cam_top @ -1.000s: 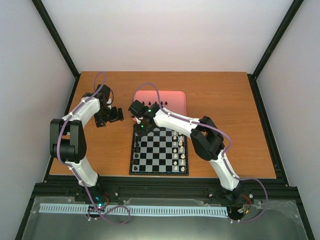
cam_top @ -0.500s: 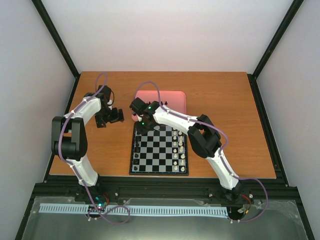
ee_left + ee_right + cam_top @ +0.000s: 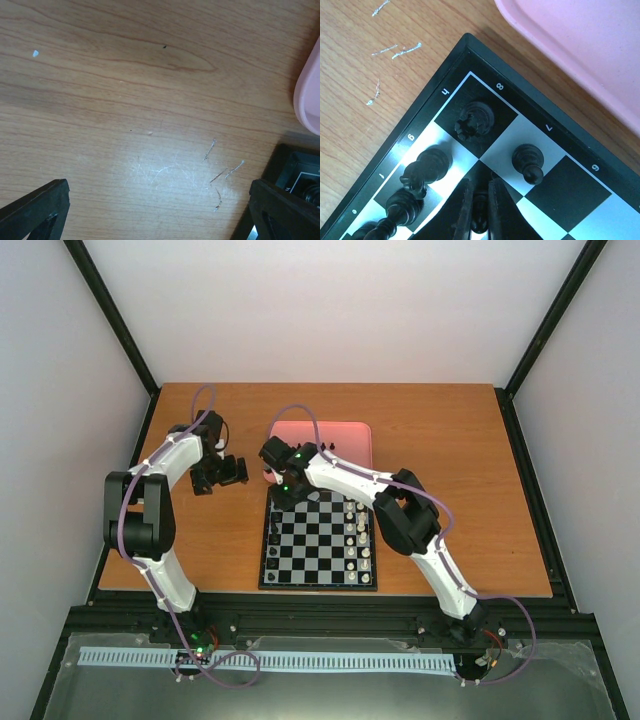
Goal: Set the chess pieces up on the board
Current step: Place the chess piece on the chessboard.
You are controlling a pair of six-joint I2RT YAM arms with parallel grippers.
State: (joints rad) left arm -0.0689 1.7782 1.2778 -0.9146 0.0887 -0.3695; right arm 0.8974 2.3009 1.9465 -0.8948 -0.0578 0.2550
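Observation:
The board (image 3: 318, 575) lies in the middle of the table; its far-left corner (image 3: 465, 42) fills the right wrist view. Black chess pieces stand along its left side: a rook (image 3: 475, 120) on the corner square, a pawn (image 3: 527, 161) beside it, and taller figures (image 3: 422, 170) down the edge. My right gripper (image 3: 479, 197) is shut on a small black pawn (image 3: 479, 216), low over the dark square diagonal to the corner; it is at the far-left corner in the top view (image 3: 283, 494). My left gripper (image 3: 157, 210) (image 3: 228, 472) is open and empty over bare wood, left of the board.
A pink tray (image 3: 345, 435) sits behind the board with a few black pieces (image 3: 312, 448) inside it; its rim shows in the left wrist view (image 3: 307, 95). White pieces (image 3: 358, 535) fill the board's right columns. A black housing (image 3: 300, 172) is beside the left gripper.
My right gripper has shifted a little toward the far-left corner of the board. The left arm has barely moved.

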